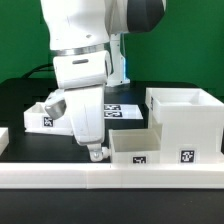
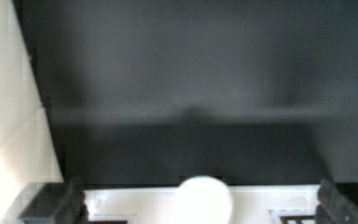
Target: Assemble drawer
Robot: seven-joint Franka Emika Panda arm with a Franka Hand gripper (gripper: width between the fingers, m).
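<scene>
Arm standing upright over the black worktop [image 1: 20,95], wrist pointing down, gripper [image 1: 96,151] low at the near tray's [image 1: 135,148] end, fingers [image 2: 51,205] spread wide with the tray's knob [image 2: 202,192] between them, in the exterior view hollow shell [image 1: 190,125] at the gripper's 3 o'clock, second tray [image 1: 40,115] at 10 o'clock.

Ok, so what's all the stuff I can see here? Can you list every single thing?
shell: one, white, big hollow box at the exterior view's right
front tray: one, white, tagged, beside the shell
left tray: one, white, tagged, at the exterior view's left, partly hidden by the arm
knob: one, white, between the fingers
marker board: one, white with black tags, flat at the back
rail: one, white, along the front edge
table: one, black, under everything
gripper: one, open, low by the front tray
arm: one, white, in the middle
</scene>
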